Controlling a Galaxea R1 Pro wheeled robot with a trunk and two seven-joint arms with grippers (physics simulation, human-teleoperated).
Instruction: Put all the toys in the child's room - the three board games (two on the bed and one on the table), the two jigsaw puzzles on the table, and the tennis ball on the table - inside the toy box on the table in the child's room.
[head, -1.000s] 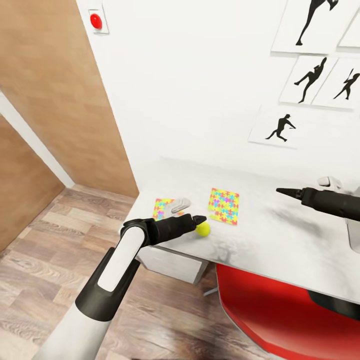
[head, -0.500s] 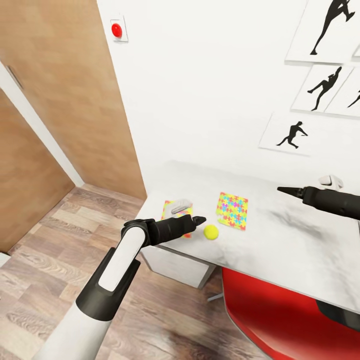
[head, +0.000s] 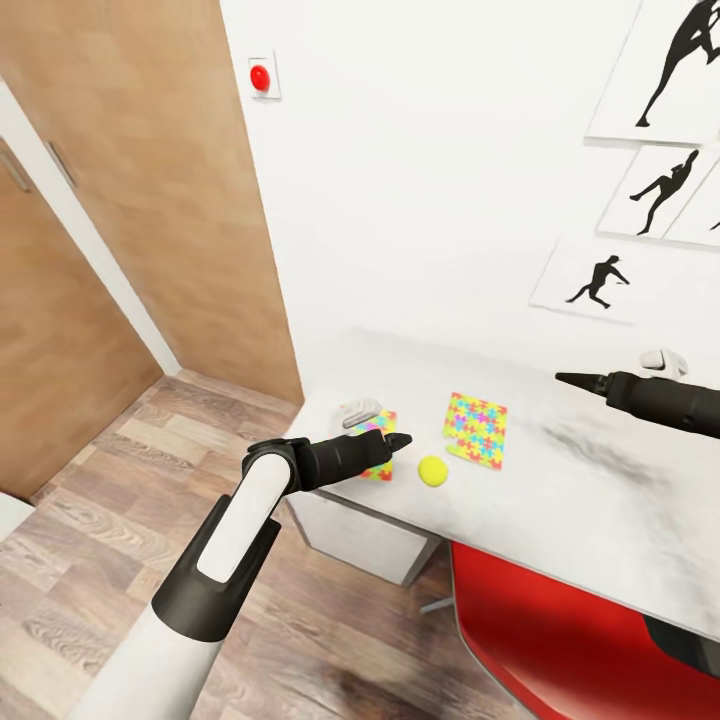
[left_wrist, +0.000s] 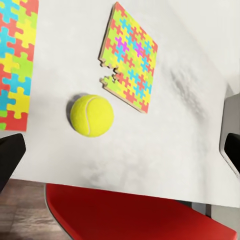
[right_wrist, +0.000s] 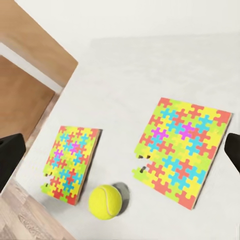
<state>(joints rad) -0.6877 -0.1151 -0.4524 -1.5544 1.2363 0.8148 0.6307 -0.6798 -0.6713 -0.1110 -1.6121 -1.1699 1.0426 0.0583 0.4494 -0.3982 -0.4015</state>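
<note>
Tennis ball (right_wrist: 105, 201): one; jigsaw puzzles: two (right_wrist: 70, 162) (right_wrist: 183, 149), on table (head: 600, 500).

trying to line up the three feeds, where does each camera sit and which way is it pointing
Head view: on the robot's head, looking forward and down at the table, tennis ball and wall; both arms show, left hand, right hand.
Left wrist view: near the left hand, looking down on the tennis ball and a jigsaw puzzle; dark fingertips at the edges.
Right wrist view: near the right hand, facing along the table at both puzzles; dark fingertips at the edges.
Shared: all three show ball and puzzles.
</note>
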